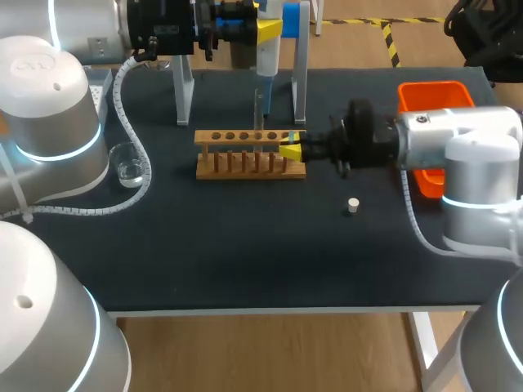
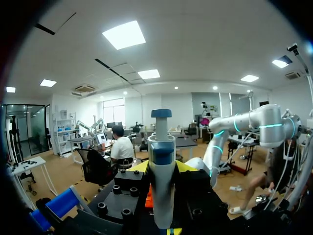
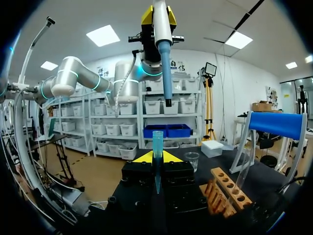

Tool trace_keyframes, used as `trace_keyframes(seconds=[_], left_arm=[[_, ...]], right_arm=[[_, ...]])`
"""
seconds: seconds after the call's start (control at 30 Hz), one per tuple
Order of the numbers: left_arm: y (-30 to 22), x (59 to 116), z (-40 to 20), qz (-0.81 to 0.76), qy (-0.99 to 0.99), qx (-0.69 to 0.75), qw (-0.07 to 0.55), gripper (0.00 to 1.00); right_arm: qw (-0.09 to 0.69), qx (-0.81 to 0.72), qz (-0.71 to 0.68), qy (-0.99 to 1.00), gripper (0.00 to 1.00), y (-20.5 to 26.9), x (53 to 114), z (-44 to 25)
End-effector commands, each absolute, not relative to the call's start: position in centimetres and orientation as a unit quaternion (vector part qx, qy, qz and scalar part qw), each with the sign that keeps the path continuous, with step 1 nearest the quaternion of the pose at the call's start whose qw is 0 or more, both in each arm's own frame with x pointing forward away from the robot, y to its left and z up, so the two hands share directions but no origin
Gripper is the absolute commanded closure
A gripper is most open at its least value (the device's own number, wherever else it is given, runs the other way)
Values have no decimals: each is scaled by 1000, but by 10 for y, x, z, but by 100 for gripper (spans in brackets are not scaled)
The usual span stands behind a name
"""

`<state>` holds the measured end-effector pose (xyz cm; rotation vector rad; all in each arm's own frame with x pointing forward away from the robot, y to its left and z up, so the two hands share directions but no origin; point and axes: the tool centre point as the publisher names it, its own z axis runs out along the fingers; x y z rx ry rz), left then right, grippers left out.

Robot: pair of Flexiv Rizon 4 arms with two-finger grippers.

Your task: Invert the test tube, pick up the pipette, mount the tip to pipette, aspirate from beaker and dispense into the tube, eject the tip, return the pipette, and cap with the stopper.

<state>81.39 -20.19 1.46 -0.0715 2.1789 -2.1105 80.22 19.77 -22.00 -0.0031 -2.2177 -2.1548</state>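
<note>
My left gripper (image 1: 265,31) is shut on the pipette (image 1: 265,49) and holds it upright above the far side of the wooden rack (image 1: 249,155). In the left wrist view the pipette (image 2: 161,166) stands between the yellow fingertips (image 2: 141,167). My right gripper (image 1: 291,149) is at the rack's right end, shut on a teal pipette tip (image 3: 157,147). That tip points down, a little below and beside the pipette nozzle (image 3: 167,93). A clear test tube (image 3: 241,174) stands in the rack (image 3: 226,191). The beaker (image 1: 129,163) sits at the left. The white stopper (image 1: 353,205) lies right of centre.
A white pipette stand with a blue top (image 1: 296,33) rises behind the rack. An orange bin (image 1: 433,98) sits at the right, partly behind my right arm. A pale tip box (image 1: 103,84) shows at the far left behind my left arm.
</note>
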Motion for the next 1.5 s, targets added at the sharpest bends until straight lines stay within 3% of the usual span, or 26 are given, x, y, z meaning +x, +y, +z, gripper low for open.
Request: trace_keyframes(seconds=[0.03, 1.5], left_arm=[[-202, 814, 15, -694, 717, -23, 53, 100], [-202, 814, 15, -694, 717, -23, 53, 100]], right_arm=[[24, 3, -696, -718, 100, 209, 805, -218], [25, 7, -700, -714, 100, 237, 818, -209]])
